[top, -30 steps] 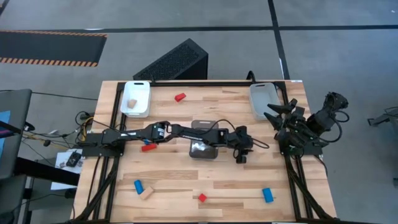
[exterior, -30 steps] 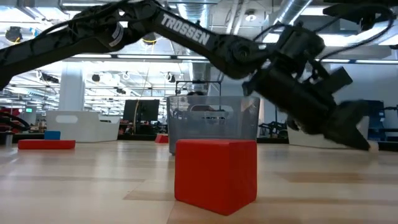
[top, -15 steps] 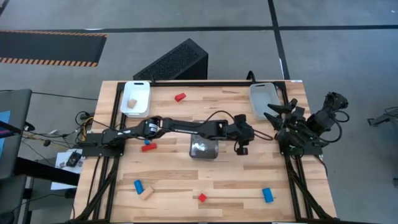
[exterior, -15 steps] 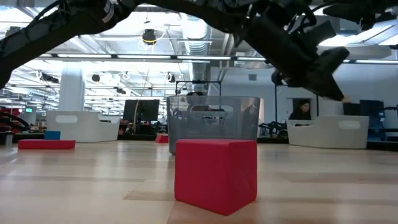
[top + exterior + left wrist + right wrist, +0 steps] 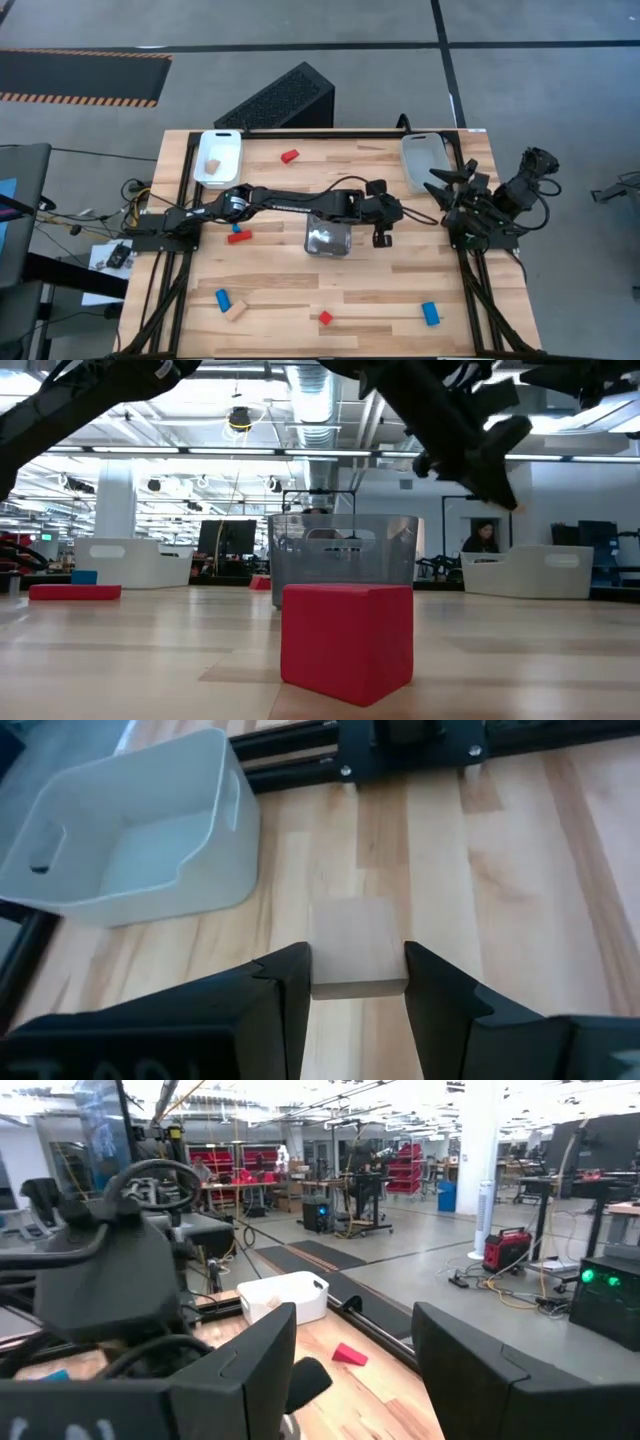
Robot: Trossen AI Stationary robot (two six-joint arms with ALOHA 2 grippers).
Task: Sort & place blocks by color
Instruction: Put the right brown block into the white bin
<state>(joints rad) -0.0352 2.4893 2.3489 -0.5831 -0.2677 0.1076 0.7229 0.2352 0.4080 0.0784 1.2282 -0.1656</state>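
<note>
The big wooden table point(image 5: 290, 290) holds three trays: a white tray point(image 5: 219, 158) at the far left with one wood block inside, a grey tray point(image 5: 424, 160) at the far right, and a clear bin point(image 5: 328, 239) in the middle. The left arm reaches far across the table, and its left gripper point(image 5: 381, 231) hangs just right of the clear bin. Its two fingers are closed on a plain wood block point(image 5: 357, 948), with the grey tray near it. The right gripper point(image 5: 447, 196) waits folded up at the right edge, with its fingers spread wide and nothing in them. Other blocks lie about: a red block point(image 5: 289, 156) at the far side, a red block point(image 5: 324, 318) at the near edge, and a blue block point(image 5: 430, 313) at the near right. I think the wood block could go in the wrong tray, since its match sits in the white tray far off. It might also slip out, because only its sides are pinched.
</note>
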